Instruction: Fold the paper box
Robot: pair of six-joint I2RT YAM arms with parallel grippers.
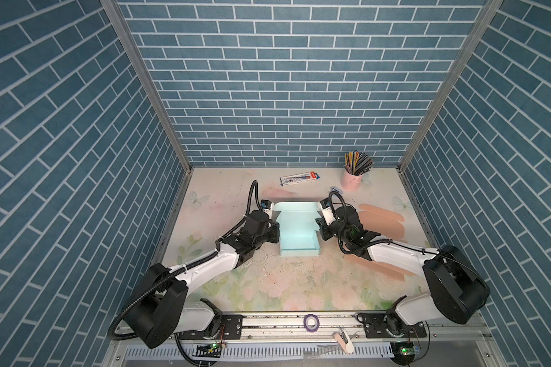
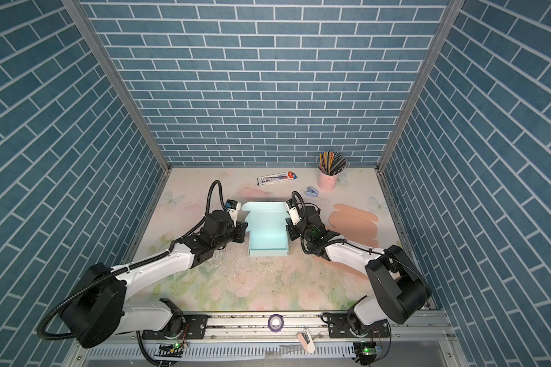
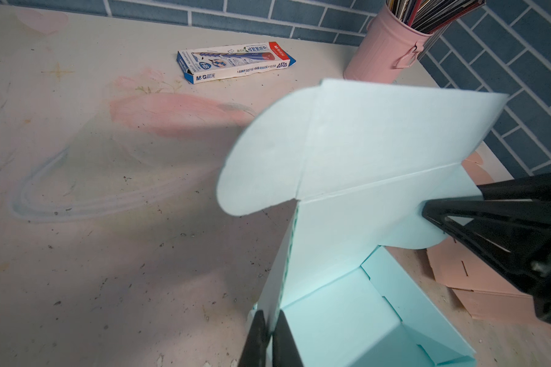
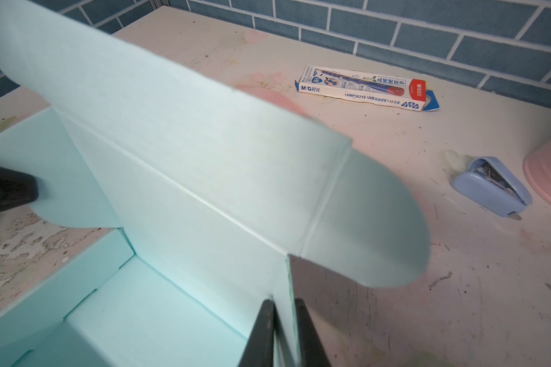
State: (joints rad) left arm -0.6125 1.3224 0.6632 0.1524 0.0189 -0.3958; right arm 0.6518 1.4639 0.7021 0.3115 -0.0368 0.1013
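the light blue paper box [image 1: 298,236] sat in the middle of the table [image 1: 287,286], between the two arms in both top views. its near part was shaped into a shallow open tray with its walls up. its lid [image 3: 379,133] stood up from the far wall, tilted, with a rounded flap at each end.

the left gripper [image 3: 269,321] was pressed together on the raised lid's left edge, one finger inside and one outside, pinching the thin board. the right gripper [image 4: 283,305] pinched the lid's right edge the same way, its fingers close on either side of the board.

behind the box, near the back wall, a pencil box [image 1: 299,178] lay flat. a pink cup [image 1: 351,181] full of pencils stood to its right, and a small blue stapler [image 4: 490,187] lay just beside the cup. flat pink cardboard sheets [image 1: 382,219] lay on the table to the right of the paper box, partly under the right arm.
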